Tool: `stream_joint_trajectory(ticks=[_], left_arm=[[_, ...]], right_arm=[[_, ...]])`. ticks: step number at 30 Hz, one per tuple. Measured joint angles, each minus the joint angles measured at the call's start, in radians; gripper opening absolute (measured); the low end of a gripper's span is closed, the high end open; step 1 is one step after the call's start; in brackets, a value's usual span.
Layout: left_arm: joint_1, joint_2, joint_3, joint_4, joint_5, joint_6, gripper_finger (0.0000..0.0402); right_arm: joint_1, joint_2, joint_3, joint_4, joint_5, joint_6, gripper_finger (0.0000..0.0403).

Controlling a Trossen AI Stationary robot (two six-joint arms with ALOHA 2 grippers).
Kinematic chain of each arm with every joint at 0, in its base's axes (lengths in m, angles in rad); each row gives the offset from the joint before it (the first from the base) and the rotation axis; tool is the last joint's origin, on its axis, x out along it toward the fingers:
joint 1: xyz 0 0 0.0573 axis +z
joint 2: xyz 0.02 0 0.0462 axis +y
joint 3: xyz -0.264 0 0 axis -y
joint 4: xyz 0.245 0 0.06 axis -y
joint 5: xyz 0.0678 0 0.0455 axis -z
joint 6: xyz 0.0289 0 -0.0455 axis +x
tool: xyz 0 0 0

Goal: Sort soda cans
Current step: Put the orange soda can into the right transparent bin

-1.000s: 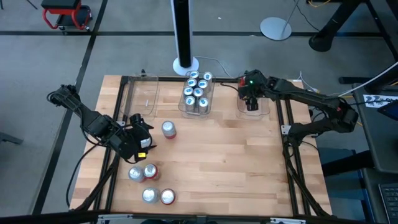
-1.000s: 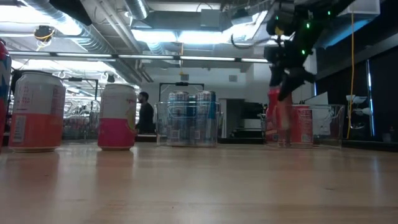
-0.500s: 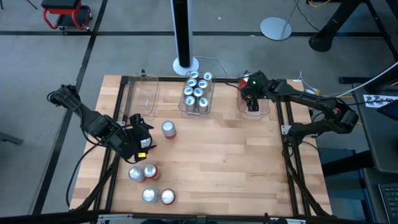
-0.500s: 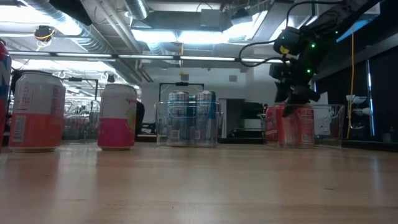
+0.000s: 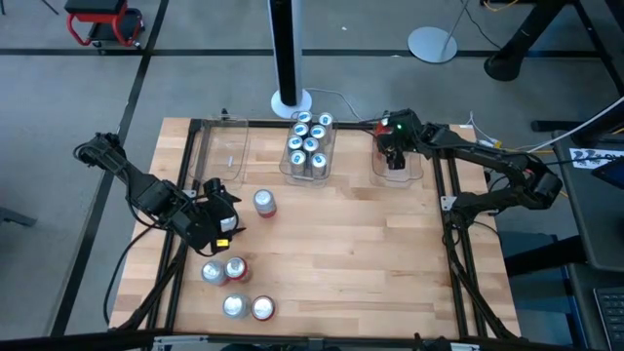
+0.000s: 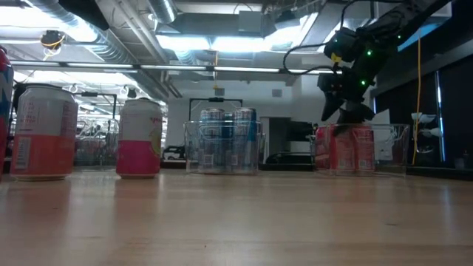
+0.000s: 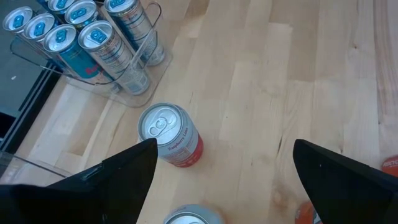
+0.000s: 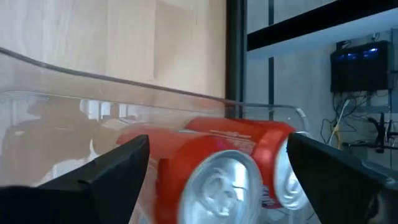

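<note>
Dark and folded low, our left arm reaches in from the left edge of the wooden surface [image 5: 361,244], its left gripper [image 5: 226,216] hanging over the near-left area with fingers spread wide apart and nothing between them. Just beyond it stands a lone white-and-red can [image 5: 264,203], upright, its silver lid showing in the left wrist view [image 7: 170,134]. Nearer to us, four more cans [image 5: 237,287] stand upright in a loose cluster at the near-left corner. At the far left edge sits a clear bin [image 5: 224,151]. At the far middle, a clear tray [image 5: 310,171] holds blue cans [image 5: 308,143] packed upright together. Further right, our right arm stretches in from the right side, bent at the elbow, and its right gripper [image 5: 394,146] points down over the far-right clear bin [image 6: 388,151]. Its fingers stand apart, clear of the red cans [image 8: 211,155] standing upright inside that bin, touching each other.
</note>
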Motion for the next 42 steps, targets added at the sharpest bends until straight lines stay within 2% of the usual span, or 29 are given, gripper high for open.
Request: stream_joint_trajectory(ticks=[3,7,11,14,21,28,34,39,42], left_arm=[[0.0,0.0,0.0,0.0,0.0,0.0,0.0363],[0.0,0.0,0.0,0.0,0.0,0.0,0.0363],[0.0,0.0,0.0,0.001,0.0,-0.002,0.0363],[0.0,0.0,0.0,0.005,0.0,-0.016,0.0363],[0.0,0.0,-0.002,0.01,0.0,-0.011,0.0363],[-0.029,0.0,-0.067,0.033,0.003,-0.045,0.0363],[-0.094,0.001,-0.11,0.102,0.009,-0.079,0.0363],[-0.132,0.001,-0.113,0.109,0.012,-0.099,0.0363],[-0.137,0.001,-0.114,0.108,0.011,-0.101,0.0363]], right_arm=[[0.012,0.0,0.049,-0.062,-0.037,-0.011,0.0371],[0.084,0.0,0.164,-0.211,-0.102,-0.014,0.0367],[0.197,-0.003,0.31,-0.33,-0.019,-0.013,0.0367],[0.294,-0.003,0.393,-0.351,0.043,-0.013,0.0367],[0.545,0.005,0.427,-0.221,0.06,-0.009,0.0367],[0.782,0.094,0.427,-0.036,0.06,-0.023,0.0367],[0.867,0.185,0.427,0.147,0.074,-0.022,0.0368],[0.896,0.279,0.427,0.276,-0.064,-0.021,0.0395],[0.907,0.331,0.427,0.368,-0.145,-0.019,0.0392]])
